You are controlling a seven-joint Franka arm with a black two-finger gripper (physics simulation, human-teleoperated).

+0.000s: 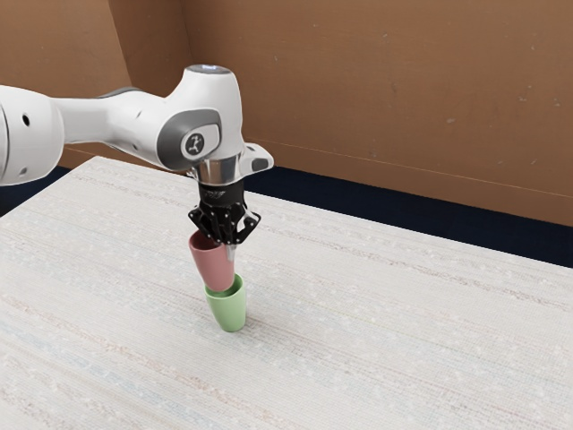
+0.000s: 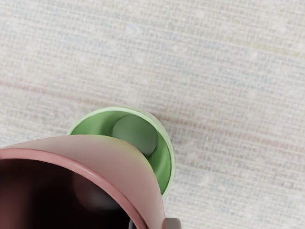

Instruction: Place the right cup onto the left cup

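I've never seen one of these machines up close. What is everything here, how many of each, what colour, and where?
Cup: one, pink, held over the green cup, its lower end near that cup's mouth; whether they touch, I can't tell.
Cup: one, green, standing on the table.
Table: one, whitish with faint coloured streaks, under the green cup.
Wall: brown, behind the table.
Strip: one, dark blue, between table and wall.
Arm: one, white and grey, from the exterior view's left.
Gripper: one, black, pinching the pink cup's side.
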